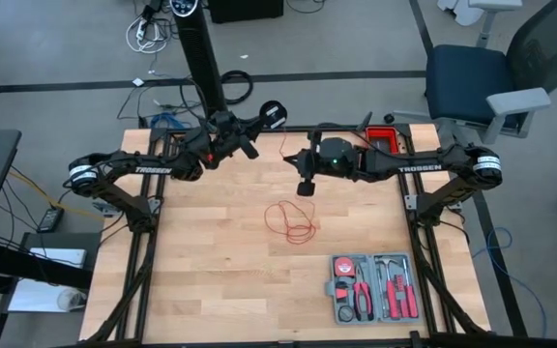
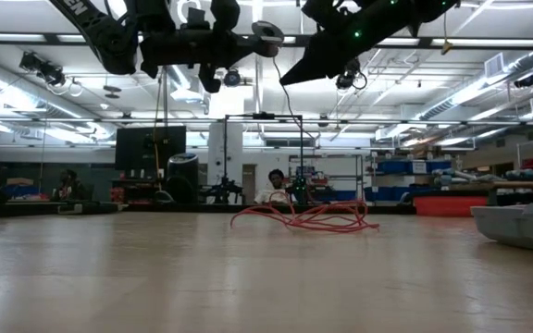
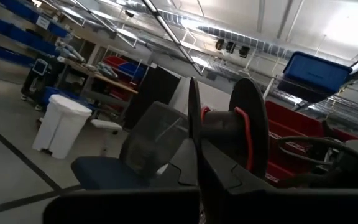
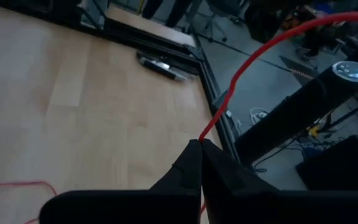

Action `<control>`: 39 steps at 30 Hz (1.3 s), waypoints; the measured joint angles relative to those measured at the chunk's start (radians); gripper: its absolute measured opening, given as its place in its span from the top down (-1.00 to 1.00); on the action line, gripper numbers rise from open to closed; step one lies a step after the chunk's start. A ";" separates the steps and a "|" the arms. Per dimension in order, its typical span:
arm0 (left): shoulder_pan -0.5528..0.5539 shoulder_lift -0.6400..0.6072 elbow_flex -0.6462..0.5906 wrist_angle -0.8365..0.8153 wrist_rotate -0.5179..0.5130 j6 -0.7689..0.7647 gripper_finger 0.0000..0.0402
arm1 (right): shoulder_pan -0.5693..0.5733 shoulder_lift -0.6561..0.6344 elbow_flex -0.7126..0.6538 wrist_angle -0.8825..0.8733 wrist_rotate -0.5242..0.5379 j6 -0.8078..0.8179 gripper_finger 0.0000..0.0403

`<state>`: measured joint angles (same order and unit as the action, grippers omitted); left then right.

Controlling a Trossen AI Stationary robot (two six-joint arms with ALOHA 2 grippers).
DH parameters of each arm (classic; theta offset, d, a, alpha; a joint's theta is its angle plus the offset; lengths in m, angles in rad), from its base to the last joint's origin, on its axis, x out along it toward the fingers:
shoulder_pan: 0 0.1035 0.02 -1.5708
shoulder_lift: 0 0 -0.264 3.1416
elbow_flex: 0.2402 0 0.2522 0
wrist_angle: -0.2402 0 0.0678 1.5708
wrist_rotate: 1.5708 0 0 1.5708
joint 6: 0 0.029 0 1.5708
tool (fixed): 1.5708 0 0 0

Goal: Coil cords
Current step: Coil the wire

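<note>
Grey tool case (image 1: pixel 373 287) at the tabletop's (image 1: pixel 201 271) near right corner, red-handled tools inside. Red cord (image 1: pixel 293 220) lies in a loose tangle mid-tabletop, slightly right of centre. My right gripper (image 4: pixel 199 144) is up over the far edge, jaws closed on the red cord strand. My left gripper (image 1: pixel 249 147) is up at the far edge, jaws closed on a black spool (image 3: pixel 229 127) with red cord wound on it.

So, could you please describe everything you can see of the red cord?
The very thin, bright red, thread-like cord lies partly in loose, tangled loops on the light wooden tabletop, left of the grey tool case. One strand rises to the right tool, which is shut on it, and runs on towards the black spool in the shut left tool.
</note>
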<state>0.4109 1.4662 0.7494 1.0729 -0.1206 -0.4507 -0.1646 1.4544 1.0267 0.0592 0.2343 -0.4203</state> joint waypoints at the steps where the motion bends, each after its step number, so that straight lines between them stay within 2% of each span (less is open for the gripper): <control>1: -0.001 0.000 0.000 0.000 -0.001 0.000 1.00 | 0.000 0.000 0.000 0.013 0.002 0.000 1.00; 6: -0.001 0.005 0.000 0.001 -0.002 0.001 1.00 | -0.012 0.000 0.000 0.125 0.036 -0.008 1.00; 16: -0.007 0.006 0.000 0.023 -0.002 0.030 1.00 | -0.044 0.082 0.002 0.107 -0.003 0.034 1.00; 20: -0.008 0.006 0.000 0.002 -0.015 0.055 1.00 | -0.032 0.132 0.063 0.027 -0.009 0.038 1.00; 25: -0.007 0.007 0.001 -0.025 -0.040 0.076 1.00 | -0.032 0.216 0.223 -0.139 -0.056 0.017 1.00; 32: -0.007 0.007 0.000 -0.059 -0.036 0.107 1.00 | -0.040 0.205 0.325 -0.210 -0.152 -0.017 1.00; 39: -0.006 0.008 0.001 -0.094 -0.034 0.202 1.00 | -0.047 0.198 0.380 -0.285 -0.134 0.005 1.00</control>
<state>0.4049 1.4738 0.7502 0.9794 -0.1542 -0.2486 -0.2115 1.6527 1.4071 -0.2254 0.1000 -0.4152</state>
